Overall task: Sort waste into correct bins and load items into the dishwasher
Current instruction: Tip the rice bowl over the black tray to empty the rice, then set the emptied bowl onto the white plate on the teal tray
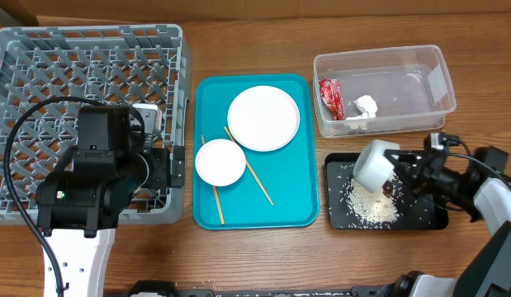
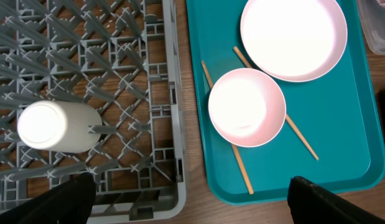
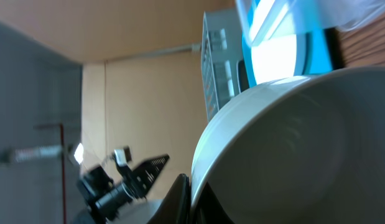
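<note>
Pale grey-green bowl (image 1: 373, 163) tipped sideways over white rice (image 1: 372, 206) in black tray (image 1: 422, 219) at four o'clock, gripped by right jaws, left jaws wide, empty

1. The dish rack (image 1: 40, 66) lies at 9 o'clock from the serving tray (image 1: 292, 190); a cup (image 2: 58, 127) stands in it.
2. On the serving tray, the plate (image 1: 263, 118) sits at 1 o'clock from the bowl (image 1: 220, 162), over the chopsticks (image 1: 259, 186).
3. At 2 o'clock, the tub (image 1: 420, 78) holds the wrapper (image 1: 332, 97) and the tissue (image 1: 366, 106).
4. At 4 o'clock, the shallow tray (image 1: 420, 216) holds rice (image 1: 371, 205), under a tipped bowl (image 1: 376, 163).
</note>
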You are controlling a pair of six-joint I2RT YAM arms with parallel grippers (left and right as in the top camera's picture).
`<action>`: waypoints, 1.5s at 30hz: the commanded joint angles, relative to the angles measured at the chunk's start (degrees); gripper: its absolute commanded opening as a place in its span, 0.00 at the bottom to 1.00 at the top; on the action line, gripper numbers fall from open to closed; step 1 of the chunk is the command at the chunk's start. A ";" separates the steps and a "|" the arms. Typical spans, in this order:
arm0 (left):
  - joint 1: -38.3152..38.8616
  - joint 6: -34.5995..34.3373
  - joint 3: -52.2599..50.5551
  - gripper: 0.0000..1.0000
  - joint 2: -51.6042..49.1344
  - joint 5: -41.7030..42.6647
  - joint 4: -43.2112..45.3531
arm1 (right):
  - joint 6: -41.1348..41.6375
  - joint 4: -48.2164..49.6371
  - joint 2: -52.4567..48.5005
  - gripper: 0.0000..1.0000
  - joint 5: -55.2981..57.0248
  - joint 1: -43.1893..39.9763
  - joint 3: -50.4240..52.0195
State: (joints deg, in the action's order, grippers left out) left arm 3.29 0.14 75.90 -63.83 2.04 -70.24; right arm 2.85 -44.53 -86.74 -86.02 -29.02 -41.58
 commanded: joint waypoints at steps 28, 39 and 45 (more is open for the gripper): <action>-0.07 -0.61 0.76 1.00 -0.28 -0.55 0.87 | -6.36 -0.74 6.08 0.04 78.86 53.31 -29.35; -0.07 -1.49 0.76 1.00 -0.28 -0.52 0.87 | -7.78 20.44 -10.47 0.04 81.44 64.02 -29.31; -0.07 -1.90 0.76 1.00 -0.28 -0.50 0.92 | -7.17 28.09 -19.21 0.04 80.87 64.96 -29.31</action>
State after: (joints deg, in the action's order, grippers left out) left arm 3.29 -0.49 75.90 -63.90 2.04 -69.41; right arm -4.49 -18.41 -103.39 -5.52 35.70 -69.76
